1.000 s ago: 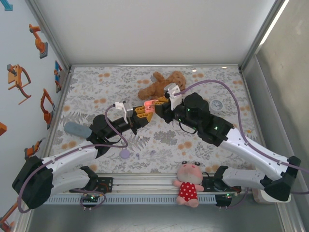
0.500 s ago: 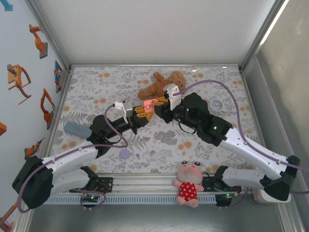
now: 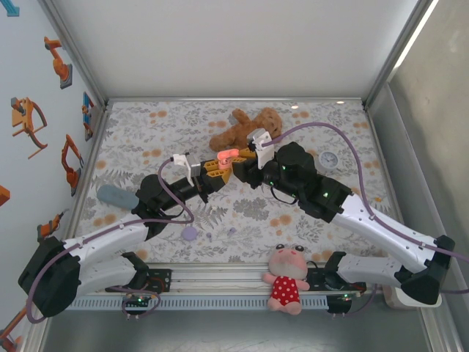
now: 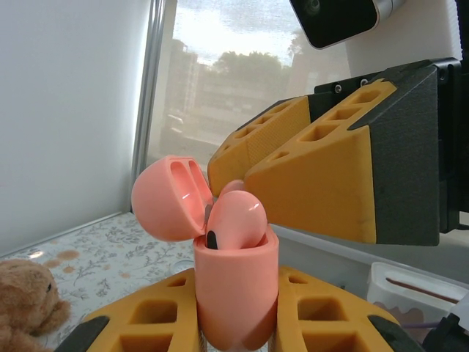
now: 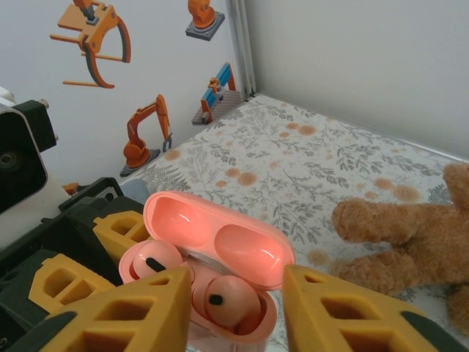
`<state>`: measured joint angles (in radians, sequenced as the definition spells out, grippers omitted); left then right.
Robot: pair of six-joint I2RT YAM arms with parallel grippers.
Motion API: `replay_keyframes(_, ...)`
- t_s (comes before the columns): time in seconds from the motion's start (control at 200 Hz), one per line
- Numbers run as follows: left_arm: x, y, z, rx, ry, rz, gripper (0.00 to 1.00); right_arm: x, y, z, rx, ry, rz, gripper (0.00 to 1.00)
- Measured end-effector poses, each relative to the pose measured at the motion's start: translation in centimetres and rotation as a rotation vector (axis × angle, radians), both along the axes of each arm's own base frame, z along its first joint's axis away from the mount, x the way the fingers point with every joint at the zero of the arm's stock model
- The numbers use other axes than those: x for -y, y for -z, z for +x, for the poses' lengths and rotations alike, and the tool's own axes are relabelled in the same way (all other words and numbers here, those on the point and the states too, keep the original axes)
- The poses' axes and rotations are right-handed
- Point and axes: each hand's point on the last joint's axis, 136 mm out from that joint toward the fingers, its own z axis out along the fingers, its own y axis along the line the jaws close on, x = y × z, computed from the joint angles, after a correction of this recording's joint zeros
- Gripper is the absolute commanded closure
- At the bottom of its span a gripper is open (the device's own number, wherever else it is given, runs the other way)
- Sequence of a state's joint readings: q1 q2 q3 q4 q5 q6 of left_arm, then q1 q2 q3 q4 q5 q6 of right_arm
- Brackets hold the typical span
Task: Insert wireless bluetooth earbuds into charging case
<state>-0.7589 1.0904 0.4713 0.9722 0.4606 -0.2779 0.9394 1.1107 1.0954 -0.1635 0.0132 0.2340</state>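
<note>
Nearest, a pink plush doll in a red dress (image 3: 286, 282) lies at the near edge of the surface (image 3: 146, 125), well short of the charging case (image 4: 236, 282). A small lilac round piece (image 3: 190, 233) lies on the floral surface, nearer than the case and to its left. The left gripper (image 3: 218, 168) has its jaws closed tight on the case body, holding it upright and clear of the surface, with the lid (image 5: 216, 242) hinged open. Two pink earbuds (image 5: 223, 299) sit in the case's wells. The right gripper (image 5: 238, 290) hangs just over the case, its jaws parted either side of one bud and gripping nothing. A brown teddy bear (image 3: 245, 128) lies beyond the case.
</note>
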Motion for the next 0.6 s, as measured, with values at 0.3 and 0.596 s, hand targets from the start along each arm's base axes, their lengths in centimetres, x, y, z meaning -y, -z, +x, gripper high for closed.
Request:
replay_keyframes(0.3,0.0,0.0,0.0,0.0,0.0,-0.001,0.86,0.9,-2.9,0.3,-0.019,0.056,0.045,0.4)
replay_keyframes(0.596,0.0,0.0,0.0,0.001,0.002,-0.001,0.86,2.2,-5.3,0.7,-0.001,0.11,0.073,0.18)
